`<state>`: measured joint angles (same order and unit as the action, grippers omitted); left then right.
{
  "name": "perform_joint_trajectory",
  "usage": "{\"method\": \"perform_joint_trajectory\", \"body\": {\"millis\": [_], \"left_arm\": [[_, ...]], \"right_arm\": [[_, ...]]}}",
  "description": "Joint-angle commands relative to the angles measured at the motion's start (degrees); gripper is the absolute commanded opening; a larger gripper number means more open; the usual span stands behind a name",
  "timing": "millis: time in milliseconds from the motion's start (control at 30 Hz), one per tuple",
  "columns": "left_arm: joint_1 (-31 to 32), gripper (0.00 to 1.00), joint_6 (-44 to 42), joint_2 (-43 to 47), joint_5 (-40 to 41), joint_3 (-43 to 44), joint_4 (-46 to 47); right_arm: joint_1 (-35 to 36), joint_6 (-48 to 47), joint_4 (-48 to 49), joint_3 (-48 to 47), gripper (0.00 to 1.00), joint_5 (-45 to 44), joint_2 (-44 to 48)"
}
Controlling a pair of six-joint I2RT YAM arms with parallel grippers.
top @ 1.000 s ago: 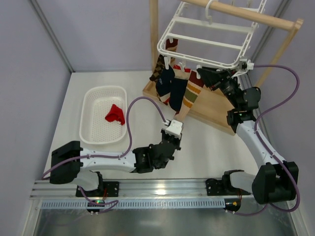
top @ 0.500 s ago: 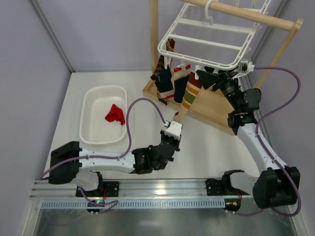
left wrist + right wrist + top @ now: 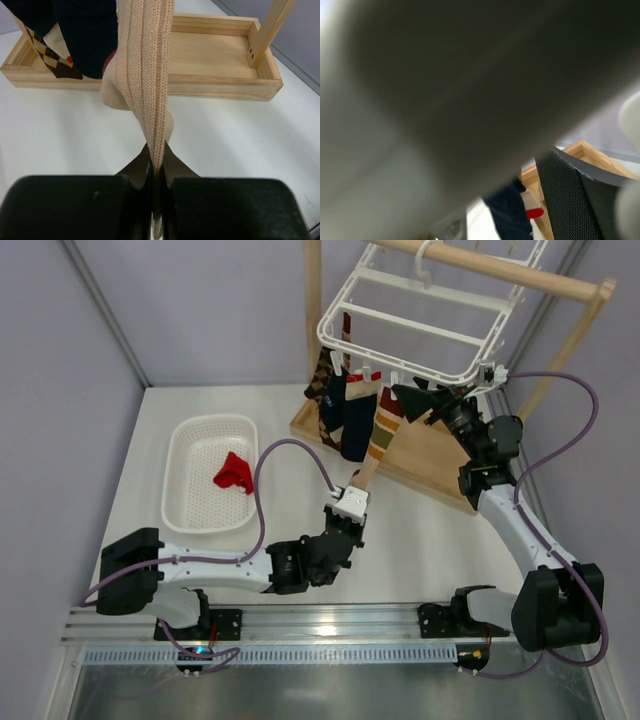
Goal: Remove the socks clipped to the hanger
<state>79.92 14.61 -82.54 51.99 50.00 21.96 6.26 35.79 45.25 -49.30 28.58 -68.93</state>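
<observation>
**Top view.** The white hanger [image 3: 420, 328] hangs tilted from the rail of the wooden stand [image 3: 500, 267]. Its remaining socks [image 3: 345, 405] are bunched under the near-left rim, over the stand's tray base [image 3: 440, 455]. A striped cream sock [image 3: 374, 452] stretches down from that rim, taut, to the left gripper [image 3: 352, 502], which is clamped on its lower end above the table [image 3: 440, 540]. The right gripper [image 3: 412, 402] sits just under the hanger's near rim beside the sock bunch. Its dark fingers are spread apart with nothing visible between them. A white slotted basket [image 3: 180, 445] on the left holds one red sock [image 3: 235, 473], well apart from the hanger. A purple cable [image 3: 262, 480] loops between the basket and the left arm.

**Left wrist.** The jaws are pinched tight on the ribbed cream fabric. Behind it hang a navy sock [image 3: 85, 30] and an argyle sock [image 3: 52, 55], both in front of the tray base.

**Right wrist.** A blurred grey mass, too close to identify, fills most of the frame. One mesh-textured finger [image 3: 575, 200] shows at the lower right, with a dark navy sock and a corner of the wooden tray beyond.
</observation>
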Motion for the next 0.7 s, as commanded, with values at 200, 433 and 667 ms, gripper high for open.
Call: {"method": "perform_joint_trajectory", "body": {"millis": [200, 433, 667], "left_arm": [[1.20, 0.00, -1.16, -1.83, 2.85, 1.77, 0.99], [1.47, 0.00, -0.46, -1.92, 4.00, 1.42, 0.72], [1.47, 0.00, 0.42, -2.45, 4.17, 1.86, 0.02]], "right_arm": [[2.44, 0.42, 3.96, -5.45, 0.92, 2.36, -2.26], [3.76, 0.51, 4.93, -5.02, 0.91, 2.18, -2.09], [4.72, 1.83, 6.60, -4.32, 0.91, 2.62, -1.39]]}}
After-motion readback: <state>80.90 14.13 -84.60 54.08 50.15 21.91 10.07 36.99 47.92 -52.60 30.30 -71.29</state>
